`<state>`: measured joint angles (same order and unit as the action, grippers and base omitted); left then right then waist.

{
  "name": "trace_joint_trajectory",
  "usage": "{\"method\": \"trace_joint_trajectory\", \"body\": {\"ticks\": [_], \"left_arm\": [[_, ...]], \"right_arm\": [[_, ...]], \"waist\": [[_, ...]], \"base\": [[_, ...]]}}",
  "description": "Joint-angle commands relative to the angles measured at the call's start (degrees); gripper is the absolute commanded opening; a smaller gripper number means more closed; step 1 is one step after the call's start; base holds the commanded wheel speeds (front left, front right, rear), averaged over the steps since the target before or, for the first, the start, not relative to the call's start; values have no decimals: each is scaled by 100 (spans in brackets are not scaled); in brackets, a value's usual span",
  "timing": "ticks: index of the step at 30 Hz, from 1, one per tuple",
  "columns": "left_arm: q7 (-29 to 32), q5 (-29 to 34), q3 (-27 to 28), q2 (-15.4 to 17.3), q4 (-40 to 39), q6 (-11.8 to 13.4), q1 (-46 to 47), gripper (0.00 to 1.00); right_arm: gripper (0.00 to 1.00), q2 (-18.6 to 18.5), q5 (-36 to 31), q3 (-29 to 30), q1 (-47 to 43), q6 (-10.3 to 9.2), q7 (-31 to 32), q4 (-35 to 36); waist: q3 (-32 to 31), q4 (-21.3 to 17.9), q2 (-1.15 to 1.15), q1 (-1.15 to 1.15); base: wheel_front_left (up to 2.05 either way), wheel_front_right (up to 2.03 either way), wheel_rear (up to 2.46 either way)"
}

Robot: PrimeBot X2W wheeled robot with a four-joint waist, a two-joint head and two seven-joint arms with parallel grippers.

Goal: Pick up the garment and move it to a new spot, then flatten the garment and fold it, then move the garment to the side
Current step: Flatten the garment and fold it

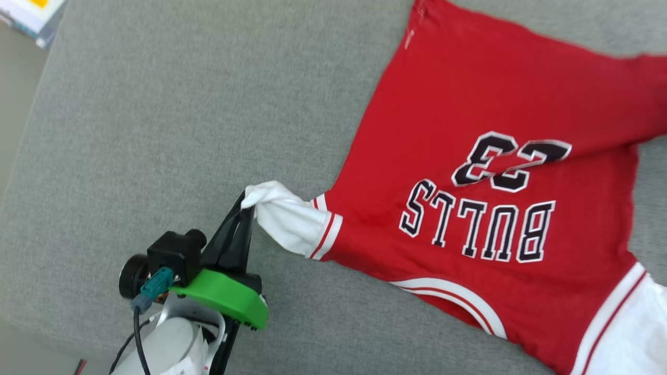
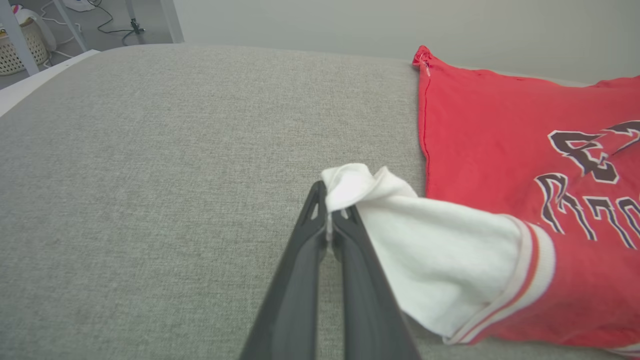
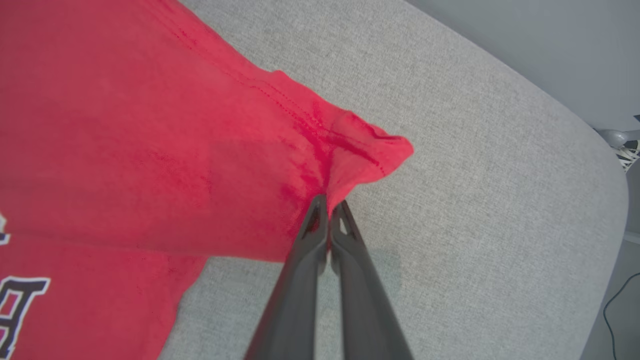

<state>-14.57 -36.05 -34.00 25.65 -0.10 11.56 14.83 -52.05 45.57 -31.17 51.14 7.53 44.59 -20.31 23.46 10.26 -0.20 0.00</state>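
Left pincer [image 2: 330, 202] pinches the "BULLS 23" garment's [image 1: 495, 104] white sleeve [image 2: 440, 260], right pincer [image 3: 328, 206] its red corner [image 3: 370, 150].

Place: I read this as a lived-in, home-like room rather than a workshop; which room, I can't tell.
Work surface: a broad grey upholstered cushion [image 1: 156, 130] with a woven fabric cover and soft, rounded edges.
Wall: a plain pale wall [image 2: 350, 25] just behind the cushion.
Floor corner: my left wrist view shows a woven basket [image 2: 20, 52], loose cables [image 2: 132, 24] and pale furniture legs [image 2: 170, 20].
Clutter: a stack of books or boxes [image 1: 31, 18] beside the cushion.
Laundry: the garment [image 1: 495, 104], a red jersey, lies on the cushion.
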Motion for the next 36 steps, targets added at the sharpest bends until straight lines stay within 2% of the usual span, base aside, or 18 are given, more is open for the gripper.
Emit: {"method": "trace_joint_trajectory", "body": {"ticks": [1, 9, 16, 22, 27, 33, 34, 35, 36], "left_arm": [[11, -87, 31, 68, 13, 48, -109, 0], [95, -197, 57, 253, -87, 173, -515, 0], [131, -227, 66, 364, -188, 249, -703, 0], [141, -239, 69, 413, -211, 293, -775, 0], [145, -232, 32, 398, -198, 283, -747, 0], [136, -245, 31, 388, -142, 293, -742, 0], [135, -248, 33, 391, -136, 296, -748, 0], [132, -251, 37, 396, -129, 302, -760, 0], [130, -253, 39, 400, -129, 305, -769, 0]], "right_arm": [[0, -133, 108, -66, -263, -4, -103, 106], [0, -799, 759, -91, -2061, -4, -629, 830], [0, -897, 1077, 305, -3575, -4, -1022, 1135], [0, -592, 1121, 732, -4836, -4, -1196, 1344], [0, -66, 1002, 957, -5733, -4, -1155, 1340], [0, 391, 818, 1343, -6098, -4, -1170, 1276], [47, 435, 785, 1463, -6084, -4, -1215, 1290], [100, 473, 735, 1621, -6052, -4, -1265, 1329], [100, 491, 688, 1748, -6027, -4, -1303, 1376]], "waist": [[-592, -338, 20, 0], [-1083, -595, 20, 0], [-1238, -697, 20, 0], [-1281, -731, 20, 0], [-1249, -702, 20, 0], [-1257, -724, 20, 0], [-1268, -733, 20, 0], [-1288, -749, 20, 0], [-1298, -758, 20, 0]], "base": [[0, 0, 0], [0, 0, 0], [0, 0, 0], [0, 0, 0], [0, 0, 0], [0, 0, 0], [0, 0, 0], [0, 0, 0], [0, 0, 0]]}}
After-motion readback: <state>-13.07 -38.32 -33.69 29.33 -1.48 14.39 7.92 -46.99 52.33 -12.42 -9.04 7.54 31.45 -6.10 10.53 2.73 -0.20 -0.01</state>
